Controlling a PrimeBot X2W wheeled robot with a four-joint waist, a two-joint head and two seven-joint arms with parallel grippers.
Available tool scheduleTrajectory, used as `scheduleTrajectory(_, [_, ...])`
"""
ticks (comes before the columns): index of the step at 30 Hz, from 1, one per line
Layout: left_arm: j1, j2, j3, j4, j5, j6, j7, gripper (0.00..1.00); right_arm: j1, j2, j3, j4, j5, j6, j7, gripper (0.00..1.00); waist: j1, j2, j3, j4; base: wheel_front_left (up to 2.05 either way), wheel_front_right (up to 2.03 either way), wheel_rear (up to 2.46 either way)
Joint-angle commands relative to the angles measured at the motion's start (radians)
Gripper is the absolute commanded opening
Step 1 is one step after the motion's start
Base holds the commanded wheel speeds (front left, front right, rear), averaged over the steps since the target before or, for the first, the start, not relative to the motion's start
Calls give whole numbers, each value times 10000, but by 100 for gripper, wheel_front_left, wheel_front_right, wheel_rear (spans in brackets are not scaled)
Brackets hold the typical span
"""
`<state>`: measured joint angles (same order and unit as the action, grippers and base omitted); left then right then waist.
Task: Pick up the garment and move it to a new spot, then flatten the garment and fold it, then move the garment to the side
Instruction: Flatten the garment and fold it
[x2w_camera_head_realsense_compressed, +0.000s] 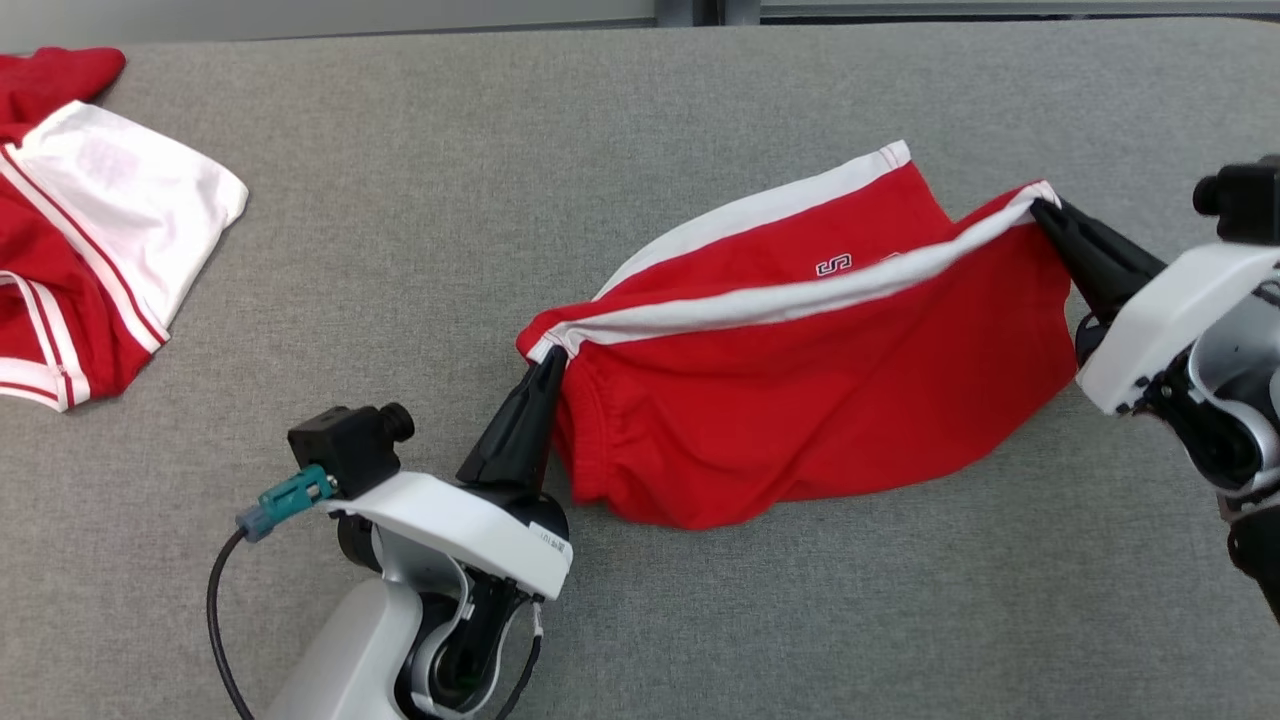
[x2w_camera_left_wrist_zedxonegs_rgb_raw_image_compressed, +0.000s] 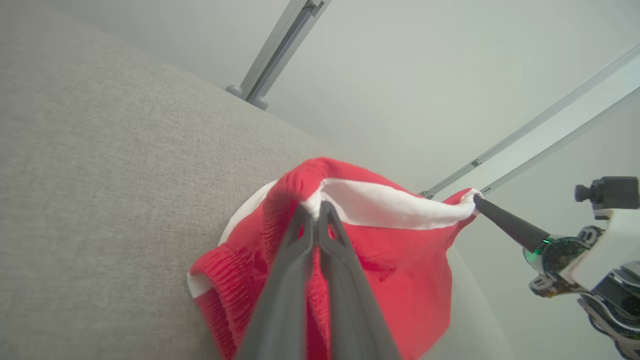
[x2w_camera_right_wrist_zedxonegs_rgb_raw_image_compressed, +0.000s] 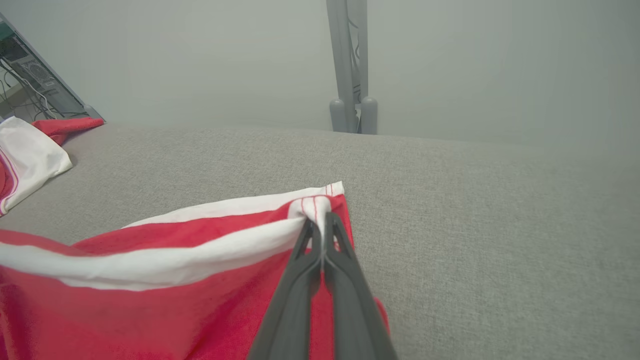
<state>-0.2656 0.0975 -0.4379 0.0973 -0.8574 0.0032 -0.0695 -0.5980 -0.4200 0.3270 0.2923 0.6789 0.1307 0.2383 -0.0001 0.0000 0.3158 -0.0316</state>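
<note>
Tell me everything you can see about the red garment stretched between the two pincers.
The red garment looks like soft knit sports shorts with a white side stripe, a gathered elastic waistband and small white lettering. It hangs between the left pincer, shut on one end of the striped edge, and the right pincer, shut on the other. That edge is lifted and taut; the rest sags in wrinkles, its lower part seemingly resting on the grey table.

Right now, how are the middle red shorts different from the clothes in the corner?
The red shorts are pinched at both ends by the left claw and right claw; the corner clothes lie untouched. The shorts are stretched out; the corner clothes show more white. Both are red and white.
</note>
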Motion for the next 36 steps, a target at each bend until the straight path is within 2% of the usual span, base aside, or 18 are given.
scheduleTrajectory(1, [-271, 13, 75, 69, -63, 90, 61, 0, -340, -105, 114, 250, 107, 1, 79, 0, 1, 0, 250, 146, 0, 0, 0])
scheduleTrajectory(13, [-1686, -127, 386, 1080, -263, 546, 406, 0, -3464, -483, 2655, 2742, 1431, 1, 520, 0, 1, 0, 1115, 434, 0, 0, 0])
scheduleTrajectory(24, [-2097, -178, 265, 1456, -326, 600, 565, 0, -5049, -884, 4442, 4029, 2454, -1, 610, 0, 1, 0, 1408, 692, 0, 0, 0])
scheduleTrajectory(31, [-2399, -190, 74, 1503, -216, 685, 785, 0, -5628, -940, 5438, 4644, 3030, -1, 225, 2, 1, 0, 1519, 859, 0, 0, 0])
scheduleTrajectory(32, [-2420, -192, 45, 1476, -198, 705, 846, 0, -5677, -933, 5519, 4723, 3085, -1, 157, 22, 1, 0, 1528, 878, 0, 0, 0])
scheduleTrajectory(34, [-2444, -145, -29, 1417, -115, 784, 922, 0, -5768, -911, 5699, 4889, 3223, -1, 30, 55, 1, 0, 1543, 905, 0, 0, 0])
scheduleTrajectory(35, [-2458, -97, -94, 1370, -60, 772, 958, 17, -5813, -906, 5788, 4942, 3283, -1, -11, 99, 1, 0, 1545, 914, 0, 0, 0])
scheduleTrajectory(36, [-2479, -48, -156, 1285, 20, 749, 977, 31, -5860, -902, 5870, 4990, 3359, 1, -82, 100, 1, 0, 1548, 924, 0, 0, 0])
